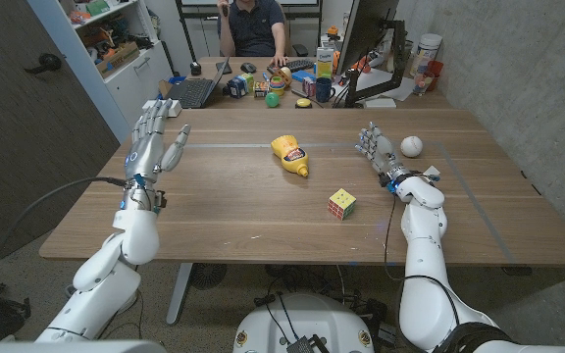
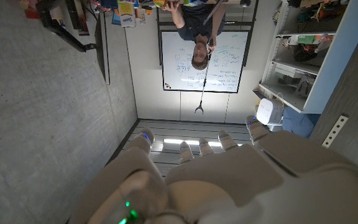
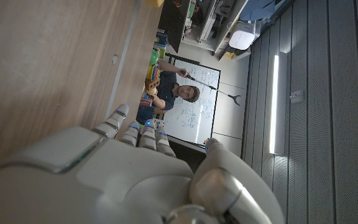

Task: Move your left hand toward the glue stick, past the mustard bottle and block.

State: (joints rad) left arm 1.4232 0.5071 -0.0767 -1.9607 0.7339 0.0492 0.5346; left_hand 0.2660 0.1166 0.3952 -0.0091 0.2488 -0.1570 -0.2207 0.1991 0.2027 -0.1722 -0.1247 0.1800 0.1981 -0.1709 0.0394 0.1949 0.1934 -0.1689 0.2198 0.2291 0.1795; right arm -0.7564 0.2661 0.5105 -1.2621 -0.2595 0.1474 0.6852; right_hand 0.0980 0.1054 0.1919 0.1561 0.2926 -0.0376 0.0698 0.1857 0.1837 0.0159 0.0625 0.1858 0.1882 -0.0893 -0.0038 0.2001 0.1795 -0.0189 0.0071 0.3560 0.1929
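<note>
Left hand (image 1: pixel 158 132) is raised over the table's (image 1: pixel 224 211) left side, fingers spread and pointing away from the robot, holding nothing. Right hand (image 1: pixel 379 149) is at the table's right side, fingers apart and empty, just beside a white ball (image 1: pixel 412 146).

Mustard bottle (image 1: pixel 290 155), yellow, lies on its side near the table's centre, cap end toward the robot; its dark label is too small to read. The block (image 1: pixel 341 203) is a multicoloured puzzle cube, nearer the robot and right of the bottle, apart from it.

I cannot pick out the glue stick with certainty among the small items.

A seated person (image 1: pixel 254 29) is at the cluttered desk (image 1: pixel 263 78) beyond. Whiteboard (image 2: pixel 205 61) writing is illegible.
</note>
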